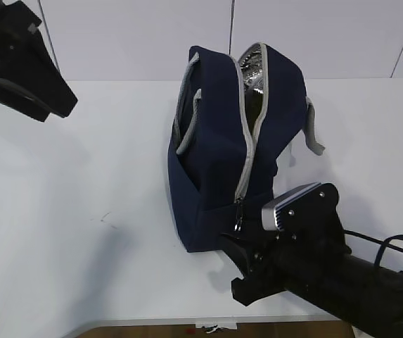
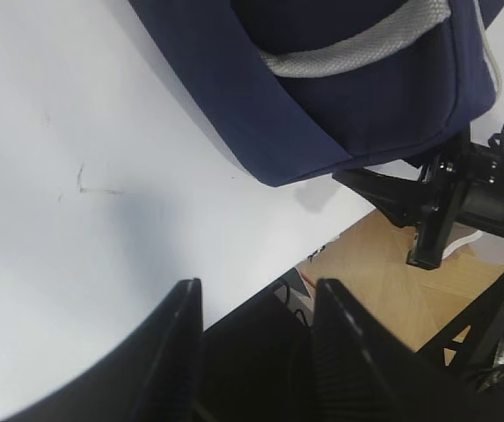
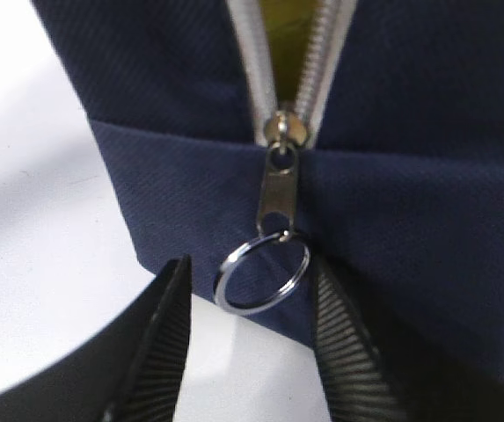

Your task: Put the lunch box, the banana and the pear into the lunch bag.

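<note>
The navy lunch bag [image 1: 222,155] lies on the white table, its grey zipper open along the top and its foil lining [image 1: 254,65] showing at the far end. It also shows in the left wrist view [image 2: 322,105]. My right gripper [image 1: 235,248] is at the bag's near end. In the right wrist view it is open [image 3: 252,294], with the fingers on either side of the ring pull [image 3: 262,277] and not touching it. Something yellow-green [image 3: 285,26] shows through the zipper gap. The lunch box, banana and pear are not otherwise in view. My left gripper [image 1: 55,98] is raised at the far left, open and empty [image 2: 256,303].
The table's front edge [image 1: 187,320] runs just below my right arm [image 2: 463,185]. The brown floor [image 2: 392,281] shows past that edge. A faint scratch [image 1: 106,220] marks the table left of the bag. Grey webbing handles [image 1: 315,134] hang off both sides of the bag.
</note>
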